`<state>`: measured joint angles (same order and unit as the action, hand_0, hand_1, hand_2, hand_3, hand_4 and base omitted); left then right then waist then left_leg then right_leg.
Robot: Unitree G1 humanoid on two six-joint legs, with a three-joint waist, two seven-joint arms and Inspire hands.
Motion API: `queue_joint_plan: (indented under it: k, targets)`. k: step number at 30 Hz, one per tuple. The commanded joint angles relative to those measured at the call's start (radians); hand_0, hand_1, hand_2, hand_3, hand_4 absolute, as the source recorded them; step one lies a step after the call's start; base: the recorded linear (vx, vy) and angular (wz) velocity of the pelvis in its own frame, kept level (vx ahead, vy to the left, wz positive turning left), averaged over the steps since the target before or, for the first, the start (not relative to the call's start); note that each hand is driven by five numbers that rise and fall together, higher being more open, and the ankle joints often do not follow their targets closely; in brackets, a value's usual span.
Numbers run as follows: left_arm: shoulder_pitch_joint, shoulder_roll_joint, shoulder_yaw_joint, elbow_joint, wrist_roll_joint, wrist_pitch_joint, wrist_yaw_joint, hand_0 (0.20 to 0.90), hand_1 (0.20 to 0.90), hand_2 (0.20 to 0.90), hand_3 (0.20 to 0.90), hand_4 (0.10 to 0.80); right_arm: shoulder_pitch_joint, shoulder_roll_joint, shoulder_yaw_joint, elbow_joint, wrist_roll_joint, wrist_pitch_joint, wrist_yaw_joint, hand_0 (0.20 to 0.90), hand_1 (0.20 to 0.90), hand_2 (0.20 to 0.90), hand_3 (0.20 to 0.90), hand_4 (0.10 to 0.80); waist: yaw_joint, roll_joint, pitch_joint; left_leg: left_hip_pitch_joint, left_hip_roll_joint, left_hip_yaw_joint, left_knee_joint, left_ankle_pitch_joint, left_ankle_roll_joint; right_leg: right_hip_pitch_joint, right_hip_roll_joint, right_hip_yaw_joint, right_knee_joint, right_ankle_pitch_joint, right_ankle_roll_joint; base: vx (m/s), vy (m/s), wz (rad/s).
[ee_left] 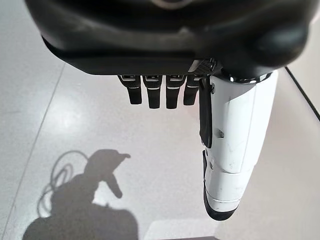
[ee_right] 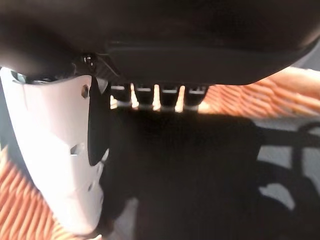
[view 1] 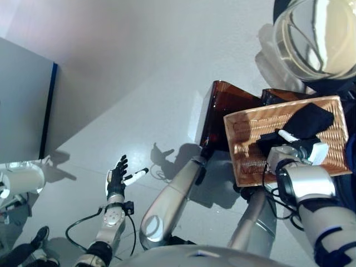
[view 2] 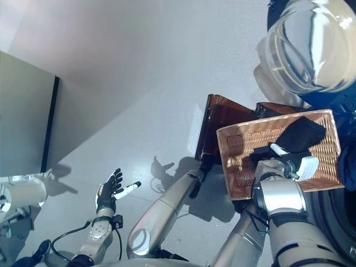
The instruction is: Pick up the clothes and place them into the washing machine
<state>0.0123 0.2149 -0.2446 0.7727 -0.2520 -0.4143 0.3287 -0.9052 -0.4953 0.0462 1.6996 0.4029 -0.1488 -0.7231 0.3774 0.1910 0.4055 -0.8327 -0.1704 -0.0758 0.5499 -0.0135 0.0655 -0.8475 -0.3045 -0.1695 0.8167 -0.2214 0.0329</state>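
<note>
Reaching into the woven orange wicker basket (view 1: pixel 245 144), the right hand (view 1: pixel 289 146) – fingers spread – meets the black cloth (view 1: pixel 310 120); left hand (view 1: pixel 117 178) open, well apart.

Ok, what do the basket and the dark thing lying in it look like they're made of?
The basket looks like woven wicker or rattan, matte orange-brown: rows of ribbed weave show along its walls and floor. The dark garment looks like soft black fabric, matte, lying in loose folds; the fibre can't be told. The right hand is over it in the basket.
</note>
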Motion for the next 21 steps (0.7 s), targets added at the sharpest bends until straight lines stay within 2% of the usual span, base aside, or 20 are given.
queue_joint_plan:
  k: [1,9,17,19,21]
  targets:
    - [0.026,0.06,0.055,-0.006,-0.011,-0.036,0.038,0.9,0.9,0.9,0.9,0.8,0.0,-0.042,0.01,-0.028,-0.032,0.001,-0.007,0.2,0.2,0.2,0.2,0.3,0.04,0.06,-0.031,-0.05,-0.012,0.015,-0.001,-0.041,-0.037,0.045,0.009,-0.021,-0.063,0.01,-0.017,0.002,0.04,0.09]
    - [0.034,0.063,0.069,0.032,-0.02,-0.034,0.03,0.9,0.9,0.9,0.9,0.8,0.01,-0.04,0.003,-0.042,-0.042,-0.001,-0.014,0.2,0.2,0.2,0.2,0.3,0.031,0.058,-0.043,-0.035,-0.006,0.031,-0.013,-0.039,-0.033,0.051,0.013,-0.005,-0.071,0.019,-0.016,0.0,0.022,-0.09]
    - [0.03,0.061,0.071,0.135,-0.022,-0.025,0.017,0.9,0.9,0.9,0.9,0.8,0.062,-0.064,-0.019,-0.049,-0.057,-0.005,-0.011,0.2,0.2,0.2,0.2,0.3,0.002,0.044,-0.082,0.04,0.002,0.041,-0.078,-0.027,-0.035,0.124,0.019,0.001,-0.134,0.04,-0.01,0.023,0.006,-0.06]
    - [0.026,0.059,0.074,0.175,-0.027,-0.025,0.009,0.9,0.9,0.9,0.9,0.8,0.088,-0.073,-0.049,-0.065,-0.031,-0.028,-0.004,0.2,0.2,0.2,0.2,0.3,-0.012,0.042,-0.095,0.073,0.006,0.043,-0.106,-0.02,-0.037,0.159,0.023,-0.001,-0.16,0.045,-0.008,0.05,-0.006,-0.07]
    - [0.016,0.048,0.082,0.242,-0.038,-0.021,0.002,0.9,0.9,0.9,0.9,0.8,0.155,-0.057,-0.138,-0.136,0.13,-0.127,0.066,0.2,0.2,0.2,0.2,0.3,-0.038,0.034,-0.111,0.133,0.01,0.045,-0.146,-0.013,-0.043,0.224,0.034,0.004,-0.212,0.053,-0.004,0.094,0.005,-0.1]
